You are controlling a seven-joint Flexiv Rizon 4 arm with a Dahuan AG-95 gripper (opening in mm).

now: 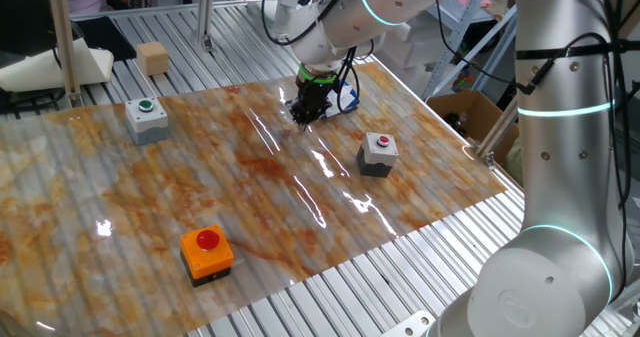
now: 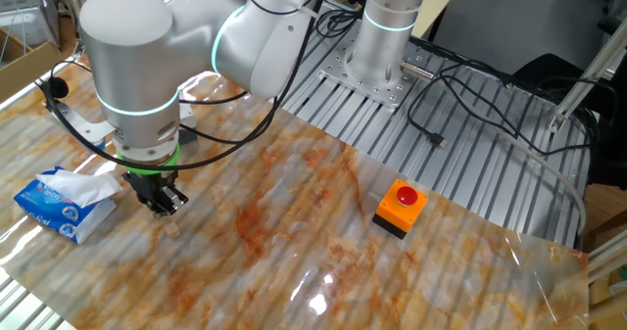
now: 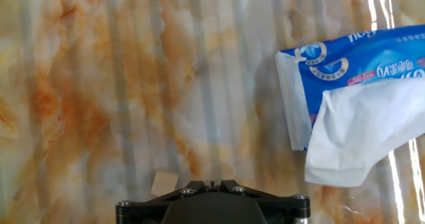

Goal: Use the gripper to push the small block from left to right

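Note:
The black gripper [image 3: 212, 182] shows at the bottom edge of the hand view, its two fingertips drawn together with only a thin slit between them and nothing held. The small block [image 3: 164, 183], a tiny tan cube, lies on the marbled sheet just left of the fingertips, very close to them. In one fixed view the gripper [image 1: 303, 114] hangs low over the sheet's far side under its green ring; the block is too small to make out there. In the other fixed view the gripper [image 2: 162, 205] sits just right of the tissue pack.
A blue tissue pack [image 3: 358, 98] lies to the right of the gripper, but to its left in the other fixed view [image 2: 64, 201]. On the sheet stand a grey box with a green button [image 1: 147, 118], a grey box with a red button [image 1: 378, 153] and an orange button box [image 1: 207, 252]. A larger tan cube [image 1: 153, 57] sits beyond the sheet.

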